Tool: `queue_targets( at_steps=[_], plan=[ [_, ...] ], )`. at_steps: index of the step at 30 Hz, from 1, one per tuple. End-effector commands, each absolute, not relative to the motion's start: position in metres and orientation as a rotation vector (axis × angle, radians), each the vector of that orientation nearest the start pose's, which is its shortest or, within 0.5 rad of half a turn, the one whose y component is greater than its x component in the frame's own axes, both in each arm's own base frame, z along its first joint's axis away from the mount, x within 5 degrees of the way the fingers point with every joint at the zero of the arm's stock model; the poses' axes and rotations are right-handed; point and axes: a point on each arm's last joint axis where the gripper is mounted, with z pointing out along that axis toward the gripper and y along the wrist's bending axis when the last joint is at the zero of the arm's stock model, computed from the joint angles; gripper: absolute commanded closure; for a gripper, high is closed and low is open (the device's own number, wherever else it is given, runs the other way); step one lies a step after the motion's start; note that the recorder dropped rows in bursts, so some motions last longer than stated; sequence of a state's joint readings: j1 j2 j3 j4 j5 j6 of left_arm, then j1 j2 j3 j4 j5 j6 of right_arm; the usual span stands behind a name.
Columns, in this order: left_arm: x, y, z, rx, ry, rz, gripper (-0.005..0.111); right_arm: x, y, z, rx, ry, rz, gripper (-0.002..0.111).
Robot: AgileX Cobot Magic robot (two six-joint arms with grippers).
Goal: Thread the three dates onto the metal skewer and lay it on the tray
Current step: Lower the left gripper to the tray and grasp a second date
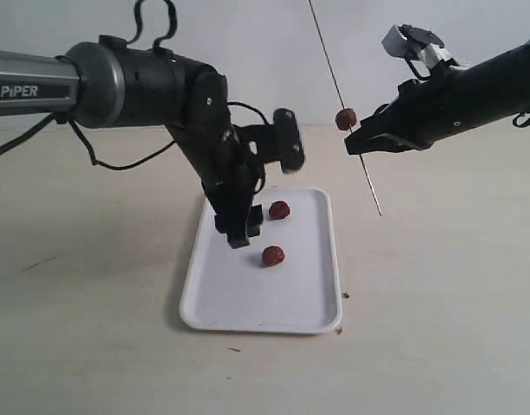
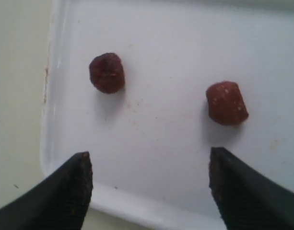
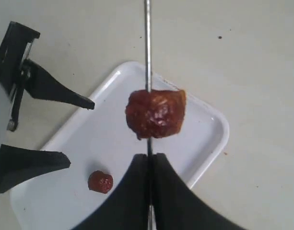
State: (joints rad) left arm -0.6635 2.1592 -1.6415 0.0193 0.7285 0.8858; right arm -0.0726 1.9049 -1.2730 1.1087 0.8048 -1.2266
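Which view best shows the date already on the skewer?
The right wrist view: the threaded date is close and large, with the skewer running through it near the right hand. The exterior view shows it small and distant. The left wrist view misses it, showing only two loose dates on the tray.

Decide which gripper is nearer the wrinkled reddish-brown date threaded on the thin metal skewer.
Right. The right gripper clamps the skewer beneath that date; the left gripper hangs open over the white tray.
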Motion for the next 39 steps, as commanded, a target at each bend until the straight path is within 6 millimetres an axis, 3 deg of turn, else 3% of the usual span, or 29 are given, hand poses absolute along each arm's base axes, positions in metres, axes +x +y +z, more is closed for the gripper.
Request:
queue_targets(
  at_steps=[1, 6, 11, 19, 24, 28, 32, 39],
  plan=[
    [0.360, -0.290, 0.171, 2.325, 1.477, 0.262, 0.039, 0.396, 0.028, 0.210, -0.515, 2.315, 0.706, 0.108],
    [0.356, -0.291, 0.165, 2.559, 1.123, 0.328, 0.039, 0.397, 0.025, 0.208, -0.526, 2.329, 0.651, 0.108],
    [0.352, -0.290, 0.153, 2.703, 0.870, 0.327, 0.039, 0.399, 0.016, 0.203, -0.408, 2.411, 0.542, 0.108],
    [0.343, -0.304, 0.136, 2.705, 0.657, 0.129, 0.039, 0.400, 0.012, 0.201, -0.403, 2.432, 0.480, 0.108],
    [0.346, -0.301, 0.118, 2.776, 0.602, 0.180, 0.042, 0.400, 0.012, 0.201, -0.403, 2.432, 0.480, 0.108],
    [0.352, -0.304, 0.116, 2.737, 0.581, 0.252, 0.044, 0.400, 0.012, 0.201, -0.403, 2.432, 0.480, 0.108],
    [0.352, -0.304, 0.116, 2.739, 0.583, 0.247, 0.053, 0.400, 0.012, 0.201, -0.403, 2.432, 0.480, 0.108],
    [0.349, -0.306, 0.116, 2.740, 0.575, 0.243, 0.053, 0.400, 0.012, 0.201, -0.403, 2.432, 0.480, 0.108]
  ],
)
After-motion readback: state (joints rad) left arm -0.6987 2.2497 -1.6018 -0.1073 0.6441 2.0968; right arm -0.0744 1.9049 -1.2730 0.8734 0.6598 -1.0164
